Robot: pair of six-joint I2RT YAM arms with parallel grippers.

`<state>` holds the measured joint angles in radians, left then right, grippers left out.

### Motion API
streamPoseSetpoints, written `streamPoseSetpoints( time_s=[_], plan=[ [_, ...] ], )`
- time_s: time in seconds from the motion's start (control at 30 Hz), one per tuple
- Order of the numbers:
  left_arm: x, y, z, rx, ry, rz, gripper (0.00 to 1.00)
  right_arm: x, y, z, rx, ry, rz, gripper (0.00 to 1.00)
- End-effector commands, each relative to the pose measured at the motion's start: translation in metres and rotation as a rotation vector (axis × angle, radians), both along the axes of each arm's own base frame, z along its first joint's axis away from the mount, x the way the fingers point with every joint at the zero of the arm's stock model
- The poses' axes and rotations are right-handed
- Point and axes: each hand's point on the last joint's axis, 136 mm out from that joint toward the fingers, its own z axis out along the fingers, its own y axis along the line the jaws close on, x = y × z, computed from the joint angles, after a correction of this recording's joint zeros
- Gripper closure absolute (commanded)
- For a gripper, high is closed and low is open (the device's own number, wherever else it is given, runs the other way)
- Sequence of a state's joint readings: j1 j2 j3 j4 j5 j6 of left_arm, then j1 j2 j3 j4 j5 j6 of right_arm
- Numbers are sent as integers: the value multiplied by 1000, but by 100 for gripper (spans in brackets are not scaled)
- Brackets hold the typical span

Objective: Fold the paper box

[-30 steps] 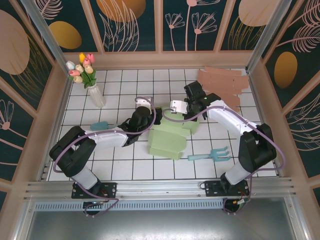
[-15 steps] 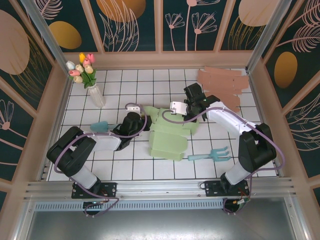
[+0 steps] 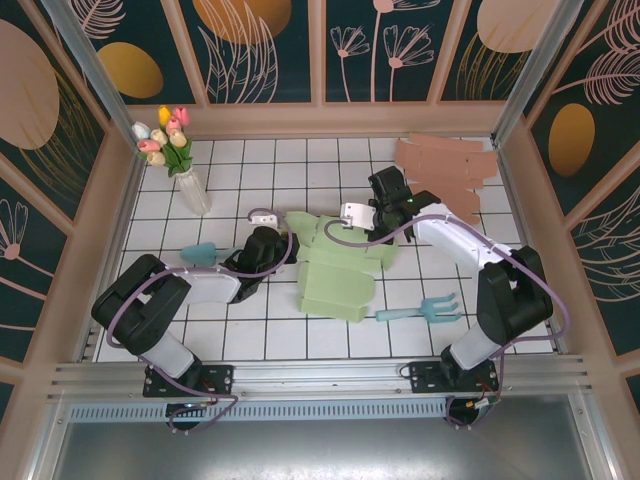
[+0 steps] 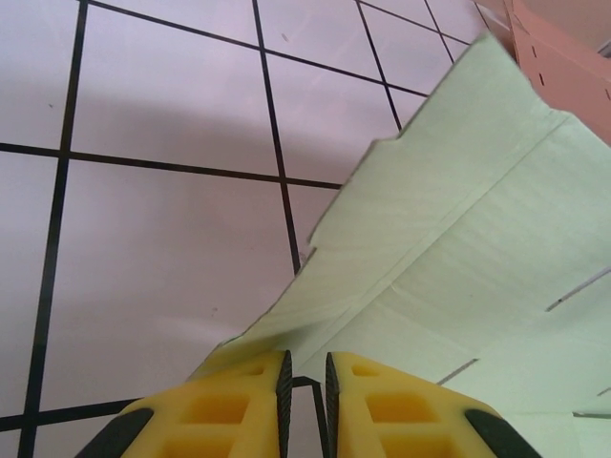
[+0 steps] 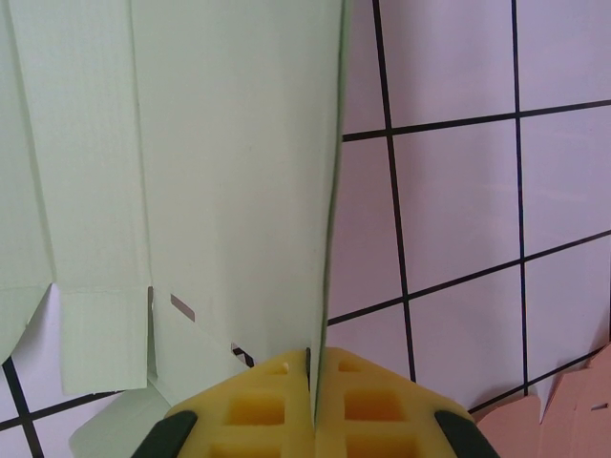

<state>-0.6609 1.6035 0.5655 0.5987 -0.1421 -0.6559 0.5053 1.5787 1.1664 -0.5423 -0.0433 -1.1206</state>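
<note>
While the paper box (image 3: 335, 278) lies part-folded on the white tiled bench (image 3: 240, 330), to the right of the tulip vase (image 3: 188, 185) and nearer the arm bases than the vase is, both hands work at its far half. The box is pale green. Its long axis runs from far to near, leaning slightly toward the vase's side as it comes near. Its rounded flap points toward the arm bases, and the opposite end, with 1 flap raised, points away from them. A side panel juts out on the side away from the vase.

The right hand (image 5: 312, 355) is on that far-from-vase side. Its 2 yellow fingers (image 5: 382, 401) are pressed together on an edge of the green sheet, which stands on end between them.

The left hand (image 4: 304, 358) sits on the vase side of the box. Its fingers (image 4: 239, 382) are a narrow slit apart, with a black tile line visible through the gap. A corner of the green sheet reaches the tip of 1 finger; whether it touches I cannot tell.
</note>
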Motion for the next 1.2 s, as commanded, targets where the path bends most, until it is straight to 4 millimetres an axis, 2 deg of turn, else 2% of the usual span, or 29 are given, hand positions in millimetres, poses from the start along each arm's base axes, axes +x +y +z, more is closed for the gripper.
streamPoseSetpoints(
  time_s=[0.0, 0.27, 0.73, 0.77, 0.97, 1.13, 1.17],
  plan=[
    [-4, -7, -6, -1, 26, -49, 80, 5, -4, 10, 12, -39, -26, 100],
    [-10, -30, 0, -95, 52, -138, 81, 13, -8, 13, 15, -59, -60, 100],
    [-11, -73, 32, -356, 65, -263, 83, 16, -5, 7, 48, -80, -70, 100],
    [-9, -75, 21, -352, 88, -259, 83, 15, -5, 6, 49, -78, -70, 100],
    [-6, -76, 13, -361, 100, -246, 84, 12, -5, 1, 60, -83, -63, 100],
    [-8, -68, 21, -302, 61, -248, 83, 17, -9, 5, 48, -140, -66, 100],
    [-8, -63, 33, -288, 24, -240, 83, 18, -9, 7, 50, -163, -65, 100]
  ],
)
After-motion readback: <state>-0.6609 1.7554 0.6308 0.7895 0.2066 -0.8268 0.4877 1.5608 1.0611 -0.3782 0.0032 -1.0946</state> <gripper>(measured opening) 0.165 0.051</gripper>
